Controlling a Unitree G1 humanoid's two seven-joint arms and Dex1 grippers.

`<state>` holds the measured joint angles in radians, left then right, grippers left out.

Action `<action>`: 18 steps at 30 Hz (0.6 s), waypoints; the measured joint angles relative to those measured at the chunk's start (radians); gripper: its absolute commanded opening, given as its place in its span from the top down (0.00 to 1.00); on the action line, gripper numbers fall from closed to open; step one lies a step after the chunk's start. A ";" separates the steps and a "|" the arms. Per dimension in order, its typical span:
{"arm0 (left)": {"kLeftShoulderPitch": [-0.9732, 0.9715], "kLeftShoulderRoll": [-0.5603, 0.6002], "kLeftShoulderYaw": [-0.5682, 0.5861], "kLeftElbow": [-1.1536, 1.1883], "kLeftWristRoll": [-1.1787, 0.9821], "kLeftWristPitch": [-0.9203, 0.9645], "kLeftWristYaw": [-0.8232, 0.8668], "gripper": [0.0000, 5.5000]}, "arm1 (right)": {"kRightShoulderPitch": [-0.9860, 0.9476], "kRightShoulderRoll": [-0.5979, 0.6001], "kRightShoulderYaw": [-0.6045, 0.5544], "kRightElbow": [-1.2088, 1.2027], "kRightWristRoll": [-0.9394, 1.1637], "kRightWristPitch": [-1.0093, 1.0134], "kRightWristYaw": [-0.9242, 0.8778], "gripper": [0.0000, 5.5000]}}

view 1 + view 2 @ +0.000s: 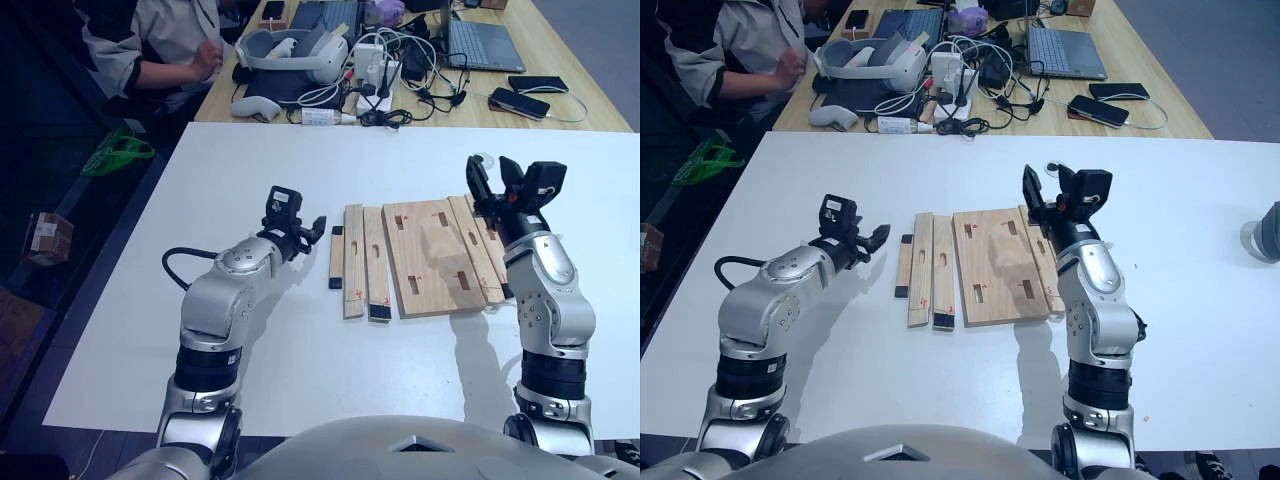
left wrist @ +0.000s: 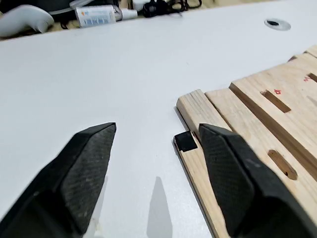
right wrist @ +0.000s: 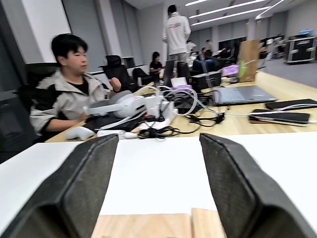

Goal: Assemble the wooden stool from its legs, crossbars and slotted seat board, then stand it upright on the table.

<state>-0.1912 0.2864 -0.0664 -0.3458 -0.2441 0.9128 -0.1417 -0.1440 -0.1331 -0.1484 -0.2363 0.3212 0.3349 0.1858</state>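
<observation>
Left gripper [image 2: 157, 133] flanks slats [image 1: 353, 262] lying lengthwise away.

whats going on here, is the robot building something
The stool is not yet assembled. The slotted seat board and the narrow wooden pieces lie flat, side by side, on the white table. The left gripper is open beside the leftmost pieces; the right gripper is open over the board's far right end. Neither holds anything.

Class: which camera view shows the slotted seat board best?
The right eye view: the seat board lies flat, all four slots visible. The left eye view shows much the same. The left wrist view catches one slotted corner; the right wrist view a wood edge, possibly its.
</observation>
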 measured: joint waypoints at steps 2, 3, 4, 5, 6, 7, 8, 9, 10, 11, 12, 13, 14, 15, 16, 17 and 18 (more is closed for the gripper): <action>0.026 0.015 -0.023 0.013 0.012 -0.010 -0.022 0.43 | 0.004 -0.002 -0.001 0.036 -0.020 -0.048 0.001 0.44; 0.041 0.026 -0.039 0.014 0.017 -0.002 -0.033 0.43 | 0.010 -0.003 -0.003 0.053 -0.032 -0.074 0.001 0.44; 0.052 0.030 -0.050 0.014 0.019 0.007 -0.041 0.43 | 0.019 -0.004 -0.008 0.062 -0.036 -0.086 0.001 0.44; 0.059 0.037 -0.062 0.012 0.019 0.019 -0.051 0.43 | 0.026 -0.005 -0.012 0.075 -0.042 -0.105 0.000 0.44; 0.065 0.041 -0.067 0.009 0.018 0.027 -0.060 0.43 | 0.030 -0.005 -0.014 0.079 -0.045 -0.114 0.000 0.44; 0.072 0.044 -0.072 0.004 0.018 0.039 -0.065 0.43 | 0.034 -0.005 -0.016 0.081 -0.048 -0.119 0.001 0.44; 0.080 0.047 -0.073 -0.001 0.017 0.054 -0.069 0.43 | 0.039 -0.005 -0.016 0.082 -0.052 -0.127 0.001 0.44; 0.087 0.050 -0.074 -0.006 0.018 0.066 -0.069 0.43 | 0.046 -0.006 -0.017 0.082 -0.053 -0.132 0.002 0.44; 0.091 0.050 -0.075 -0.011 0.018 0.083 -0.070 0.43 | 0.054 -0.007 -0.018 0.083 -0.054 -0.137 0.003 0.44; 0.093 0.050 -0.078 -0.017 0.017 0.100 -0.070 0.43 | 0.061 -0.009 -0.019 0.086 -0.054 -0.139 0.005 0.44; 0.093 0.049 -0.082 -0.022 0.017 0.115 -0.071 0.43 | 0.063 -0.012 -0.020 0.088 -0.054 -0.140 0.007 0.44; 0.093 0.048 -0.083 -0.027 0.016 0.125 -0.071 0.43 | 0.064 -0.013 -0.020 0.088 -0.054 -0.142 0.007 0.44; 0.093 0.047 -0.084 -0.031 0.016 0.133 -0.074 0.43 | 0.064 -0.013 -0.019 0.088 -0.054 -0.146 0.008 0.44; 0.092 0.047 -0.086 -0.034 0.016 0.143 -0.075 0.43 | 0.065 -0.013 -0.017 0.088 -0.055 -0.147 0.010 0.44; 0.092 0.047 -0.093 -0.034 0.017 0.151 -0.075 0.43 | 0.066 -0.013 -0.014 0.088 -0.055 -0.147 0.012 0.44; 0.092 0.046 -0.099 -0.034 0.017 0.164 -0.075 0.43 | 0.067 -0.013 -0.010 0.088 -0.055 -0.148 0.016 0.44; 0.092 0.044 -0.104 -0.034 0.017 0.171 -0.076 0.43 | 0.067 -0.013 -0.008 0.088 -0.055 -0.148 0.018 0.44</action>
<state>-0.0996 0.3306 -0.1707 -0.3797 -0.2273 1.0835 -0.2175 -0.0775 -0.1460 -0.1568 -0.1484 0.2660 0.1871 0.2042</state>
